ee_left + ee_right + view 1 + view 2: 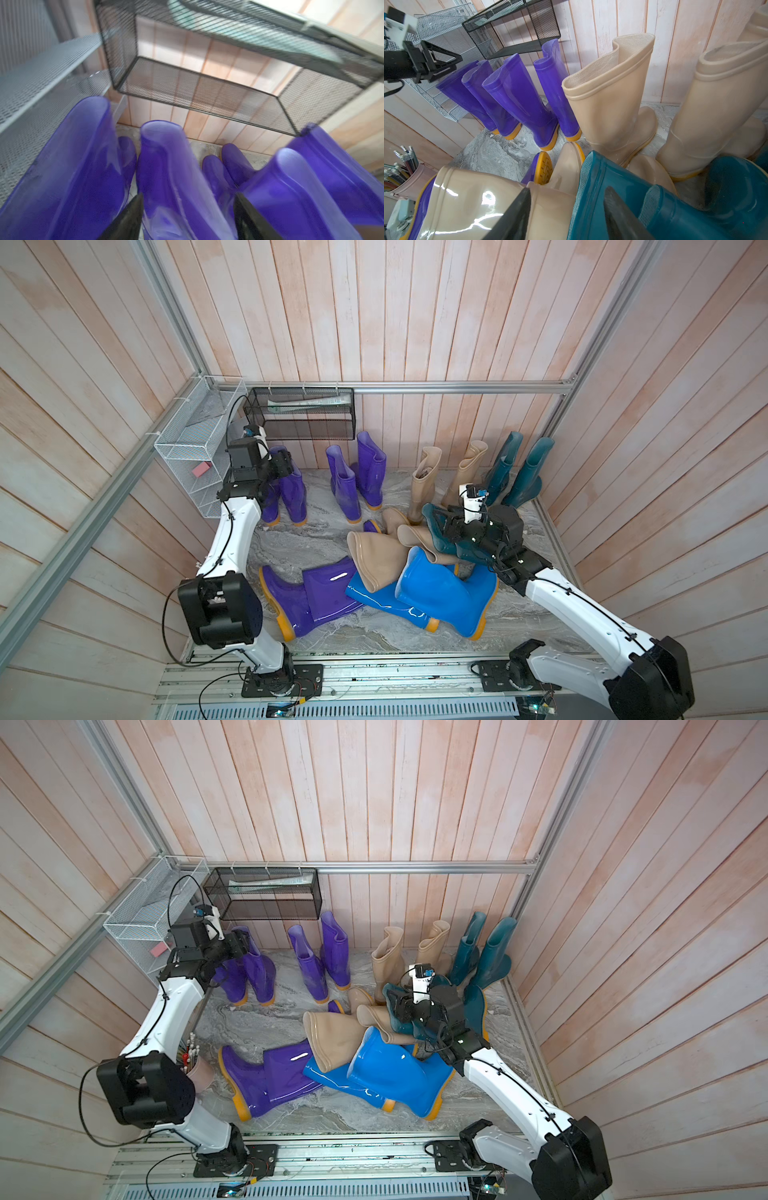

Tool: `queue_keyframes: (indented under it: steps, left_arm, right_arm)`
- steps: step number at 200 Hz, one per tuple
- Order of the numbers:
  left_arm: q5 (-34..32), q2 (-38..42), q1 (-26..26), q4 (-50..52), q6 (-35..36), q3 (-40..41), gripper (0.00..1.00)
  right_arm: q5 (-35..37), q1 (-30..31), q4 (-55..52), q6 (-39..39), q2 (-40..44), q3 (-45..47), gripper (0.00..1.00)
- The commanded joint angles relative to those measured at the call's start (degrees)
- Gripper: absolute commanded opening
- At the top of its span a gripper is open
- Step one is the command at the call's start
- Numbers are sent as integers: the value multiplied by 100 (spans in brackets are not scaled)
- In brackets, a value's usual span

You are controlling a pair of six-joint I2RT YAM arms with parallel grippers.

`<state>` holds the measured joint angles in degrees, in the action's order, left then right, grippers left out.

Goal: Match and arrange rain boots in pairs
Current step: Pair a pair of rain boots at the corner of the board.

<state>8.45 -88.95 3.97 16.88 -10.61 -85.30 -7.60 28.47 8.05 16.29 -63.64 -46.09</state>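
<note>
Black mesh basket [303, 416] hangs on the plank wall just past the left gripper [283, 466], with some pale tube [305, 404] lying in it. White wire basket [187, 443] is right beside that gripper, pink block [202, 468] inside. Cup of pencils [201, 1073] sits near the left arm's base on the marble-look floor [291, 547].

Bare floor [299, 545] lies between standing purple boots [343, 485] and toppled pile [436, 593].
</note>
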Motion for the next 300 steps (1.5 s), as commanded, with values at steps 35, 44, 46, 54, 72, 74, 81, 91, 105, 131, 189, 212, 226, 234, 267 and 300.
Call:
queue_keyframes:
  steps: [35,44,46,54,72,74,81,91,105,131,189,212,226,234,267,300]
  left_arm:
    - [-1055,2070,-1096,-617,-469,2367,77]
    - [-1065,2110,-1100,-831,-558,2707,77]
    - [-1065,2094,-1100,-874,-579,2756,77]
    - [-1047,1988,-1096,-1082,-576,2926,77]
    - [-1075,1490,-1002,-1421,-643,2995,73]
    - [-1045,1427,-983,-1454,-661,2982,72]
    - [-1023,1230,-898,-1545,-732,2964,70]
    - [-1139,1005,-781,-1734,-873,3006,65]
    - [-1643,848,-679,-2255,-1043,3229,55]
    - [-2010,673,-615,-3352,-941,3673,53]
    - [-1558,156,-488,-3824,-1022,3567,35]
    - [-1198,485,-535,-3773,-1301,3941,59]
    - [-1154,795,-604,-4165,-1415,4482,71]
    - [-1122,880,-636,-4273,-1404,4660,74]
    - [-1037,588,-634,-4262,-1152,4593,80]
    - [-1723,-107,-469,-4281,-1231,4170,66]
  right_arm:
    - [-22,60,1,11,57,-155,60]
    - [-43,67,12,0,26,-164,60]
    - [-43,75,12,4,16,-164,60]
    - [-66,80,22,-5,-15,-164,60]
    - [-69,80,72,-12,-69,-181,60]
    - [-74,80,73,-10,-81,-186,60]
    - [-88,84,72,-7,-83,-198,60]
    - [-93,84,84,4,-73,-177,60]
    - [-47,89,82,-19,-47,-143,60]
    - [39,88,55,-91,-44,-95,61]
    - [-33,82,134,-103,-178,-104,61]
    - [31,79,169,-110,-215,-61,61]
    - [39,81,211,-110,-249,-32,63]
    - [52,80,223,-116,-268,-29,65]
    - [50,79,233,-179,-380,-83,67]
    - [45,80,292,-179,-471,-121,67]
